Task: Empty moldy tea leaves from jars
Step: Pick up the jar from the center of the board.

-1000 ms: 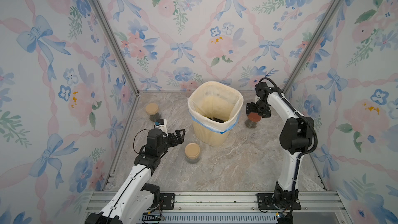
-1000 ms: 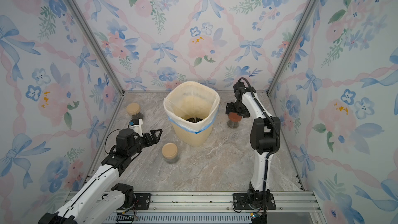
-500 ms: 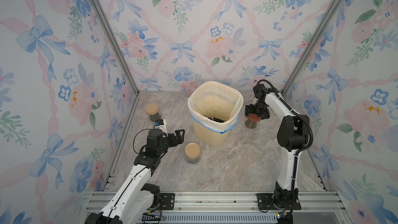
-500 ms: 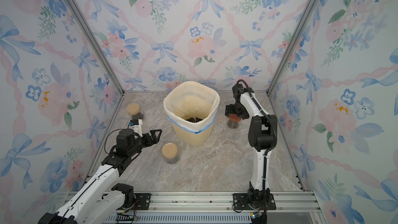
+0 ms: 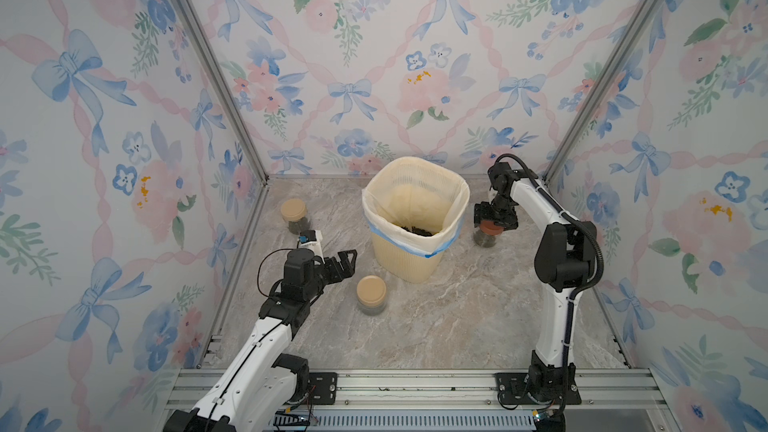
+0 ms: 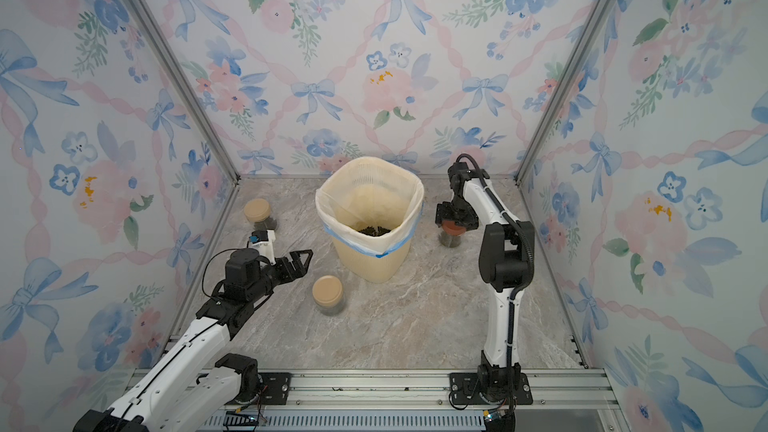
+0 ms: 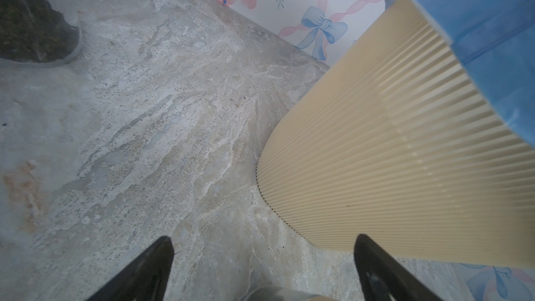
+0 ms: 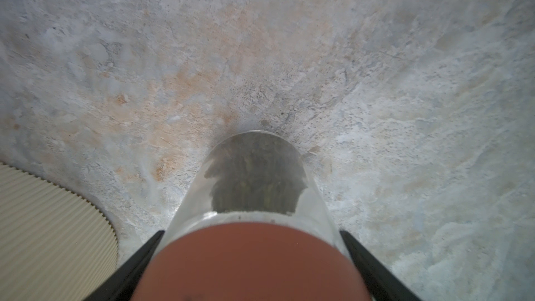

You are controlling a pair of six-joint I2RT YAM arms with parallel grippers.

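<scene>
Three jars are standing upright on the marble tabletop [image 5: 457, 317], and the one in hand is the red-lidded jar [image 5: 485, 238], which is sitting just beside the bin [image 5: 409, 261] on the robot's right side. Its long axis is running vertically, its reddish-brown lid [image 8: 249, 264] is facing straight up, and dark tea leaves [image 8: 254, 189] are filling its lower part. The right gripper [image 5: 494, 220] is hanging directly over it with one jaw on each side of the lid. The jaws are very near the rim, but I cannot tell if they are pressing it. I am judging that the step is taking hold of the lid to open this jar. The next move is calling for a firm closing and then a lift or twist, and nothing is bracing the glass below. Some leaves [image 5: 413, 229] are lying inside the bin. The near tan-lidded jar [image 5: 371, 293] and the far tan-lidded jar [image 5: 294, 214] are waiting capped on the other side of the bin. Between them the left gripper [image 5: 347, 261] is hovering with its jaws spread wide and empty, well apart from the work.
</scene>
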